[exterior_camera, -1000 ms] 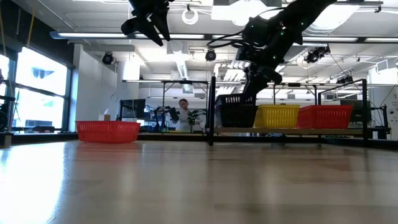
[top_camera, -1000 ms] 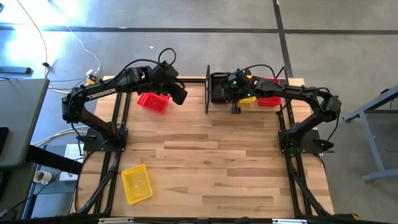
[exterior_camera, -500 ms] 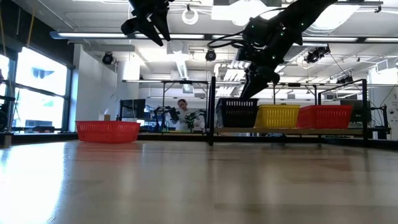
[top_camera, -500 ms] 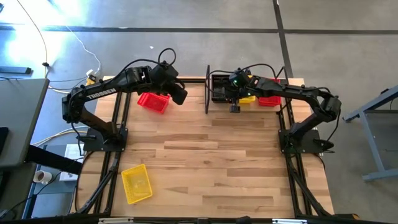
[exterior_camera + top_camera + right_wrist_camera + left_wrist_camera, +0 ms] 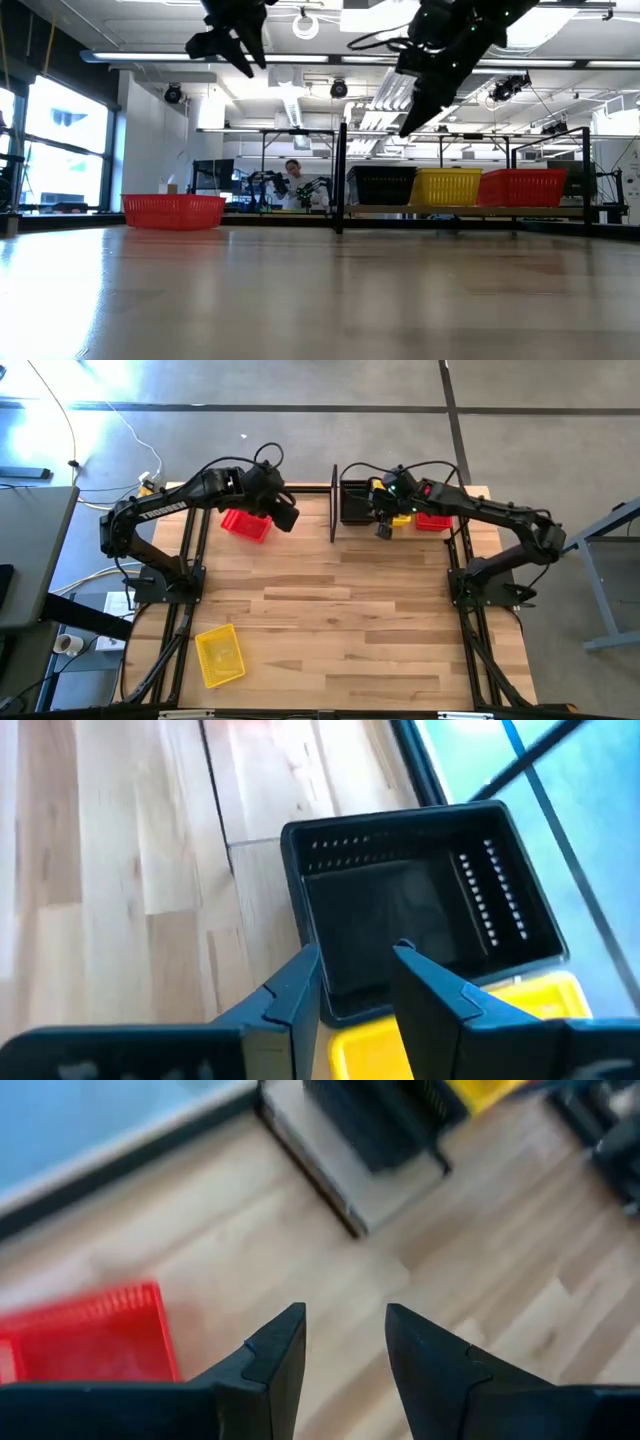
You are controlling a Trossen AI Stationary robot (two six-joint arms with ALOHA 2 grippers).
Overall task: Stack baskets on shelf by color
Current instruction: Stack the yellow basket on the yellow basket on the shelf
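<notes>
The shelf (image 5: 341, 180) stands at the table's far edge, right of the middle. On its base sit a black basket (image 5: 380, 186), a yellow basket (image 5: 446, 186) and a red basket (image 5: 523, 186), side by side. My right gripper (image 5: 355, 980) hovers open above the black basket (image 5: 420, 920), clear of it. A second red basket (image 5: 245, 523) rests on the table at the far left. My left gripper (image 5: 285, 515) hangs open high above the table, just right of that basket (image 5: 80, 1335). Another yellow basket (image 5: 220, 655) lies at the near left.
The shelf's thin black posts (image 5: 333, 505) rise at its left end, between the two grippers. The broad wooden tabletop (image 5: 350, 620) lies between the arms' bases. Beyond the far edge the low view shows a room with a person (image 5: 294, 180).
My right gripper has opened and let go of the black basket, then risen clear above the shelf. The black basket, held tilted a second ago, now sits level on the shelf's left end beside the yellow one.
</notes>
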